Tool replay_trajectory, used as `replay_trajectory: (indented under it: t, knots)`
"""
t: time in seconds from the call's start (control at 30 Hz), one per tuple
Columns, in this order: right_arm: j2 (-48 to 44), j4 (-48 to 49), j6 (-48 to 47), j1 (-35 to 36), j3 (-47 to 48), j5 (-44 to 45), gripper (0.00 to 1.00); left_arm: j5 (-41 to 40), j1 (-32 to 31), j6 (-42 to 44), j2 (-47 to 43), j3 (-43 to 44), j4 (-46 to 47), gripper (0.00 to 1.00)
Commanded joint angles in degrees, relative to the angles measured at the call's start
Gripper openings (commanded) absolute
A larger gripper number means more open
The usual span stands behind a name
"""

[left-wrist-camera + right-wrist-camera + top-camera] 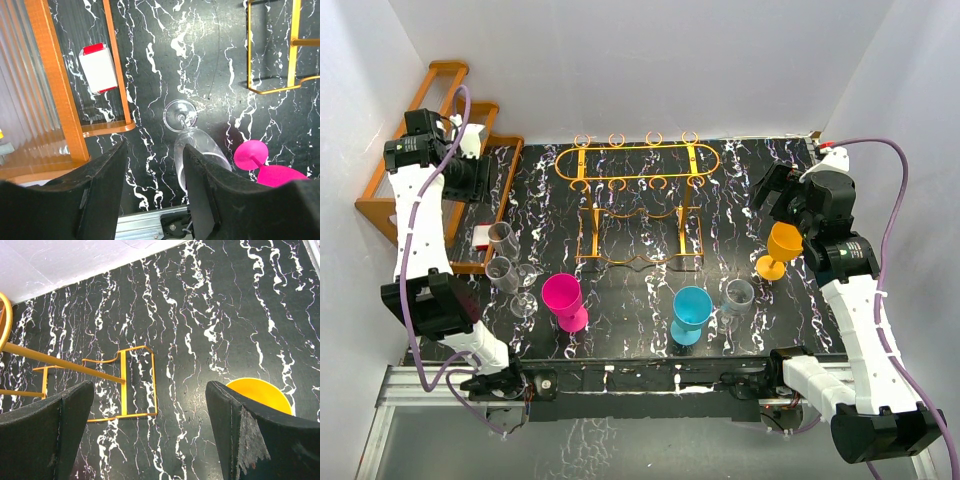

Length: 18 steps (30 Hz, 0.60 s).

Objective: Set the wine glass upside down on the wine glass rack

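Grasp pending: yellow wine glass [782,245] right of wine glass rack [638,182] | right hand [150,390] spread, empty; centre on bowl, then close | left hand [154,147] part open, moving.

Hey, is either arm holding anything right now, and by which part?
Nothing held: left end effector and right end effector are both open, empty.

Both arms [420,215] are white links with black joints. Purple cables [880,140] loop along them; one black finger [260,440] looks scuffed.
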Motion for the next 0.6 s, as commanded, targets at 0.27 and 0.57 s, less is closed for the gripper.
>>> replay_trajectory:
  t: [0.27, 0.57]
  knots:
    - [0.03, 1.85, 0.07, 0.12, 1.71, -1.45, 0.98, 7.24, -0.03, 3.09, -2.65, 1.8, -9.6, 0.49]
    - [-0.23, 2.92, 0.25, 0.12, 0.16, -1.89, 0.98, 5.67, -0.03, 4.97, -4.07, -0.7, -10.52, 0.48]
